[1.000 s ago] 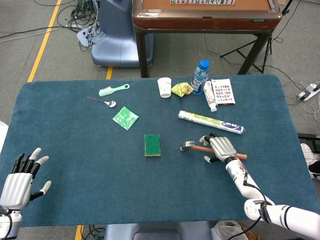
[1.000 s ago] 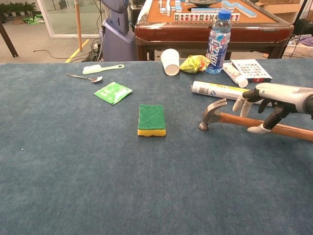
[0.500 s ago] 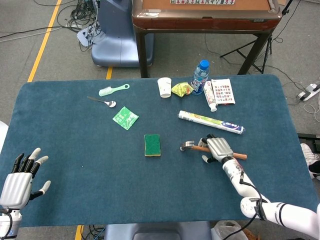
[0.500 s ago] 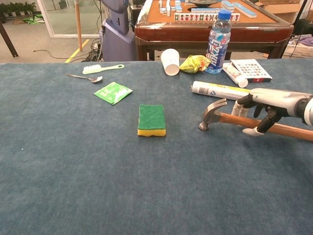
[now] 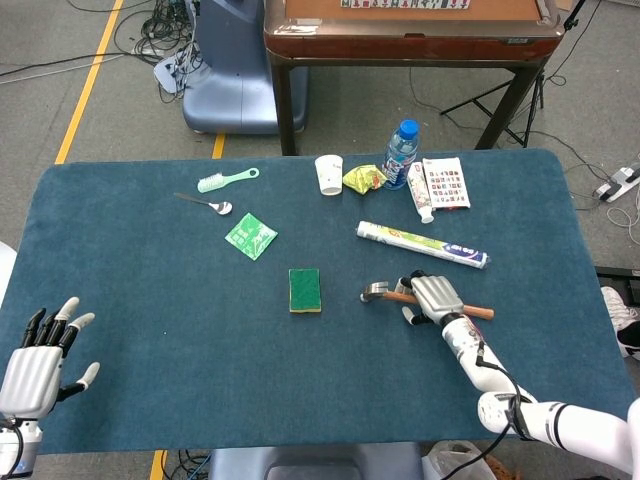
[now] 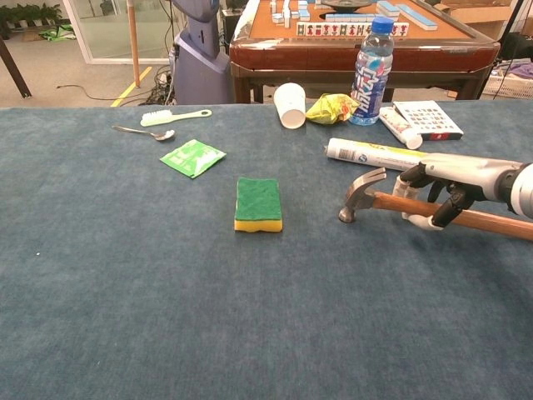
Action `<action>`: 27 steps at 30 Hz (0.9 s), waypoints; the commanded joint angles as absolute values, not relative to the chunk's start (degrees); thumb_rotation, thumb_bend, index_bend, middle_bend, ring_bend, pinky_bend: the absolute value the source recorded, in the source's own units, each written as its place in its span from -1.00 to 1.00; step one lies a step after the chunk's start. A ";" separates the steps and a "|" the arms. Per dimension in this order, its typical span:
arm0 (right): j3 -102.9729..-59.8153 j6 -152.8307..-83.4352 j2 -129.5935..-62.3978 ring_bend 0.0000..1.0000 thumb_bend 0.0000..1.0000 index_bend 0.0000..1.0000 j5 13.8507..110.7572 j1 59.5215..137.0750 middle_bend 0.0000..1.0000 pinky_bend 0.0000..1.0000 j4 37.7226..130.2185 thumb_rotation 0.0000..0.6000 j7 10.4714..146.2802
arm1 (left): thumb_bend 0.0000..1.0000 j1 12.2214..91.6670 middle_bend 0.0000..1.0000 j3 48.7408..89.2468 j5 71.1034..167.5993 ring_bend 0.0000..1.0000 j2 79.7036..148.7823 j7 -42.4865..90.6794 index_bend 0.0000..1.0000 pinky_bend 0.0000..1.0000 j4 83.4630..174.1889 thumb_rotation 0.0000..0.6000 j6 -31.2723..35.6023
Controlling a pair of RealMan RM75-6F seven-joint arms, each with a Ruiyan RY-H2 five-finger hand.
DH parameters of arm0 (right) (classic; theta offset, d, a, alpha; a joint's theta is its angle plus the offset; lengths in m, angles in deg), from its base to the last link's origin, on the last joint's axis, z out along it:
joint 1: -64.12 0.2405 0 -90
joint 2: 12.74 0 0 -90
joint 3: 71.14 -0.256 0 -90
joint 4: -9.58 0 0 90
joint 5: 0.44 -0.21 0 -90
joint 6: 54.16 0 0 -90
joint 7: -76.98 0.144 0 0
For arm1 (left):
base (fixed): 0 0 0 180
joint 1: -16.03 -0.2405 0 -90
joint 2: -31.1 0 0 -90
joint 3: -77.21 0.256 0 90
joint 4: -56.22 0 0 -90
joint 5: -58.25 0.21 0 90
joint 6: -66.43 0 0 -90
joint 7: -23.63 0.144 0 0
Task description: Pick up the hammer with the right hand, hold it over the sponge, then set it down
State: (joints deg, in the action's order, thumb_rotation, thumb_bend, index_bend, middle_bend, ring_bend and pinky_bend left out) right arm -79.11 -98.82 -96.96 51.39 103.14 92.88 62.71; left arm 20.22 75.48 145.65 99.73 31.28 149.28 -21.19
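The right robot hand (image 6: 445, 187) has crept along the wooden-handled steel claw hammer (image 6: 366, 196), fingers now curling round its handle; grip looks unfinished, hammer still on the counter, the green-and-yellow sponge (image 6: 258, 203) at nine o'clock.

Robot lab or test room, not a home. Blue felt-covered table (image 5: 120, 200) on bare grey floor, yellow tape line (image 5: 88, 82) on floor, loose cables (image 5: 150, 35), blue machine base (image 5: 232, 70), tripod legs (image 5: 500, 95). A mahjong table (image 6: 358, 37) with tiles stands behind; glass door and potted plants (image 6: 25, 15) at far left.
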 commanded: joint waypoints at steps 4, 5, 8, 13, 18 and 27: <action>-78.90 -98.74 -97.11 -0.65 0.05 -0.18 50.96 103.44 -0.14 -0.45 92.77 1.00 62.90 | -0.56 19.80 -0.85 75.56 145.57 -0.81 99.66 31.08 -0.57 -1.00 149.17 1.00 -21.67; -78.88 -98.88 -97.17 -0.65 0.07 -0.17 50.93 103.43 -0.13 -0.45 92.75 1.00 63.00 | -0.56 19.76 -0.85 75.59 145.60 -0.81 99.64 31.06 -0.57 -1.00 149.16 1.00 -21.69; -78.75 -98.98 -97.26 -0.63 0.10 -0.17 50.82 103.41 -0.12 -0.45 92.70 1.00 63.27 | -0.56 19.79 -0.85 75.61 145.66 -0.81 99.64 31.05 -0.57 -1.00 149.11 1.00 -21.58; -78.63 -99.06 -97.48 -0.62 0.12 -0.17 50.56 103.53 -0.10 -0.45 92.49 1.00 63.51 | -0.56 19.94 -0.85 75.59 145.67 -0.81 99.69 31.07 -0.57 -1.00 149.02 1.00 -21.26; -78.86 -99.21 -97.82 -0.59 0.13 -0.16 50.44 103.61 -0.06 -0.45 92.31 1.00 64.18 | -0.56 19.94 -0.85 75.59 145.54 -0.81 99.64 31.07 -0.57 -1.00 148.97 1.00 -21.08; -78.70 -98.38 -98.04 -0.49 0.16 -0.12 49.91 103.71 0.03 -0.45 91.92 1.00 65.25 | -0.56 19.96 -0.85 75.73 145.37 -0.81 99.41 31.25 -0.57 -1.00 149.16 1.00 -20.62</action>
